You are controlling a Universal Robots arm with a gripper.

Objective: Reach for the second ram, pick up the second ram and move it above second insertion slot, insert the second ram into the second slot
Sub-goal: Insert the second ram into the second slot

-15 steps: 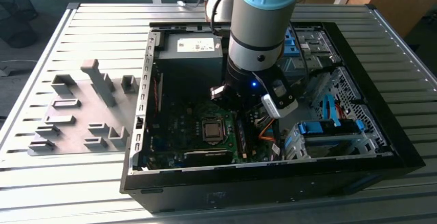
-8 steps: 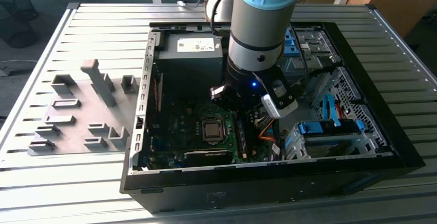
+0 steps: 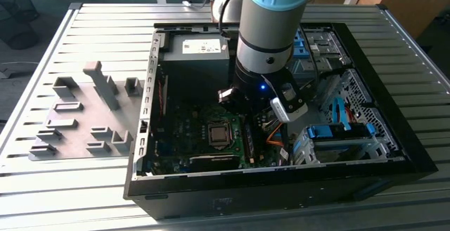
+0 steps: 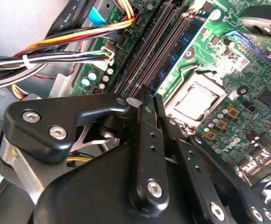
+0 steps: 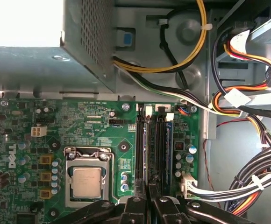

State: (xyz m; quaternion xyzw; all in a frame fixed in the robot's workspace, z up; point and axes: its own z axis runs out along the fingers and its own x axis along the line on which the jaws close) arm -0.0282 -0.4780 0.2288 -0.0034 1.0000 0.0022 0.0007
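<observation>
Inside the open computer case (image 3: 140, 136), my gripper (image 5: 148, 189) hangs low over the memory slots beside the processor (image 5: 86, 183). The second ram (image 5: 147, 149), a thin blue-green stick seen edge-on, stands along a slot between two black slot rails. Its near end runs in between my fingers, which are shut on it. In the second wrist view the gripper (image 4: 150, 100) has its tips pressed close together right at the slot's end clip. In the exterior view the ram (image 3: 248, 136) shows as a narrow strip under the arm (image 3: 264, 46). Another bluish strip (image 5: 169, 144) lies in the slot nearest the cables.
Bundled cables (image 5: 247, 107) run close beside the slots. The perforated metal power supply box (image 5: 32, 60) rises beyond the motherboard (image 5: 79, 126). Drive bays with blue fittings (image 3: 338, 133) fill the case's side at the exterior view's right. A grey fixture plate (image 3: 84, 115) lies on the slatted table.
</observation>
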